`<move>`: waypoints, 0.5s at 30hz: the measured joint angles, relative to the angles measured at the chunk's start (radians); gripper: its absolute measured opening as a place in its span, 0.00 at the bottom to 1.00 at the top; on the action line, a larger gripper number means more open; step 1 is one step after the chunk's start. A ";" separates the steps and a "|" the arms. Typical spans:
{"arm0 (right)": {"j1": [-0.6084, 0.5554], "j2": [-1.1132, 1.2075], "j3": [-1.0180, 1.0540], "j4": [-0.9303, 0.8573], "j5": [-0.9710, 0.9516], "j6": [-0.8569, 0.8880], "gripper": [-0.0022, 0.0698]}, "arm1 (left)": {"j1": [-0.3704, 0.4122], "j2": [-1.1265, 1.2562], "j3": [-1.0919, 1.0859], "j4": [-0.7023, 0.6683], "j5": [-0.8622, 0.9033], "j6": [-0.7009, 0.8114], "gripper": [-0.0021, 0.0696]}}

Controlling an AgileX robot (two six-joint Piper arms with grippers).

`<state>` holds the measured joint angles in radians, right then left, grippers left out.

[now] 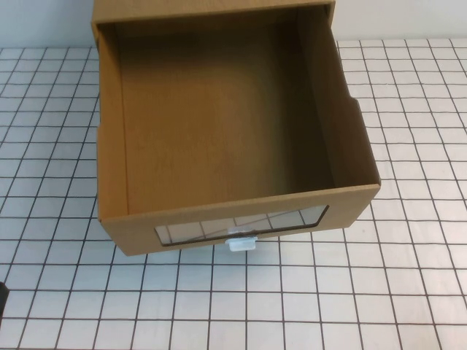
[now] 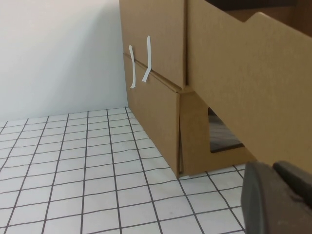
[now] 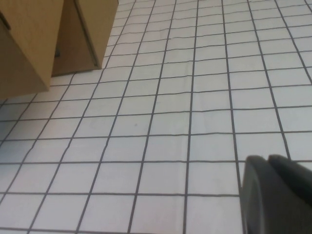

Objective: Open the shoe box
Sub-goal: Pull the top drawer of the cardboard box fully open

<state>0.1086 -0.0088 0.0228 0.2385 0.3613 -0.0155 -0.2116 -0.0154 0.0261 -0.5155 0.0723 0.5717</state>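
Left pincer (image 2: 274,170) and right pincer (image 3: 268,163) are both closed on nothing; your shoe box (image 1: 211,9) stands open on the tabletop (image 1: 408,292).

You have a white tabletop ruled in dark squares, with the brown cardboard shoe box at its far middle. Its drawer (image 1: 219,124) stands drawn out of the outer sleeve (image 2: 156,39) toward the robot, and its open top shows you a plain brown floor. The drawer's front panel carries a clear window (image 1: 241,224) with a small white pull tab (image 1: 243,243) at the window's lower edge. Two white tape strips (image 2: 131,68) cross a seam on the sleeve's side wall. Your left pincer hovers low over the tabletop near the box's left side without touching it. Your right pincer hovers low off the box's right side, well apart from it.
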 joint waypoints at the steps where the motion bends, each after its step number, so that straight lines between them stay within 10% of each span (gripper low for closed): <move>1: 0.000 0.000 0.000 0.002 0.002 0.000 0.01 | 0.000 0.000 0.000 0.000 0.000 0.000 0.03; 15: 0.000 0.000 0.000 0.008 0.003 0.000 0.01 | 0.000 0.000 0.000 0.003 0.000 0.000 0.03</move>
<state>0.1086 -0.0088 0.0228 0.2465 0.3638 -0.0160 -0.2116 -0.0154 0.0261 -0.5123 0.0723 0.5717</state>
